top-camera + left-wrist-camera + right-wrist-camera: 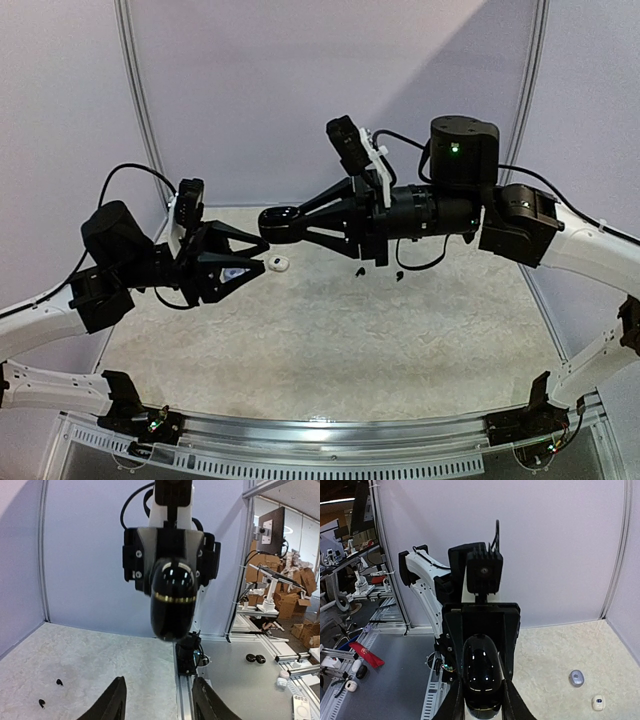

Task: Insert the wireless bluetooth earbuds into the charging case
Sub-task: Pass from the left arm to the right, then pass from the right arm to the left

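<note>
My right gripper (283,224) is shut on a glossy black pebble-shaped charging case (481,676), holding it in the air over the back of the table. The case (172,599) hangs straight ahead of my left gripper (160,707), which is open with nothing between its fingers (115,700). In the top view the left gripper (262,255) points at the case from just to its left, without touching. Two tiny black earbuds (358,270) (399,273) lie on the table under the right arm, and they also show in the left wrist view (59,682) (42,703).
A small white piece (277,264) lies on the table just beyond the left fingertips. The right wrist view shows that white piece (597,702) with a grey one (576,678) beside it. Purple walls close in the back and sides.
</note>
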`<control>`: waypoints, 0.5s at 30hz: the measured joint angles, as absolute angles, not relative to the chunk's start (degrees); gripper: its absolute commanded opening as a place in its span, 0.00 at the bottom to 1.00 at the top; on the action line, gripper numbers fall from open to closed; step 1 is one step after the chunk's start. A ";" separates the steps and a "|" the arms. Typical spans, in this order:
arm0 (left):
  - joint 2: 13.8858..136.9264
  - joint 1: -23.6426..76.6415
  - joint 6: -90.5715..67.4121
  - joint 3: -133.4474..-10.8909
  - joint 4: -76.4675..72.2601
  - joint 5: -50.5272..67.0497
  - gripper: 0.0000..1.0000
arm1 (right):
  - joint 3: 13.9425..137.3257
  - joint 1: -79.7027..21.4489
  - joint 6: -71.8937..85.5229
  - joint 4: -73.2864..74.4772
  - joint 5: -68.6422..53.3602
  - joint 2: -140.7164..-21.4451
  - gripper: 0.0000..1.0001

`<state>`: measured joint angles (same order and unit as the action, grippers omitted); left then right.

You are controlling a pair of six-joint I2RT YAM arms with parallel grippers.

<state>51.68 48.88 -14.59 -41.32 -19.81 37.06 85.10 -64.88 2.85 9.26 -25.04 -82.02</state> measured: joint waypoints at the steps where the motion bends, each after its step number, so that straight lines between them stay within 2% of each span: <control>1: 52.10 48.90 -14.35 -41.32 -19.86 37.98 0.42 | 85.03 -64.88 1.43 9.13 -25.19 -81.49 0.00; 15: 56.40 49.74 -12.82 -41.76 -24.36 38.11 0.49 | 83.31 -64.88 -5.26 9.04 -25.36 -80.20 0.00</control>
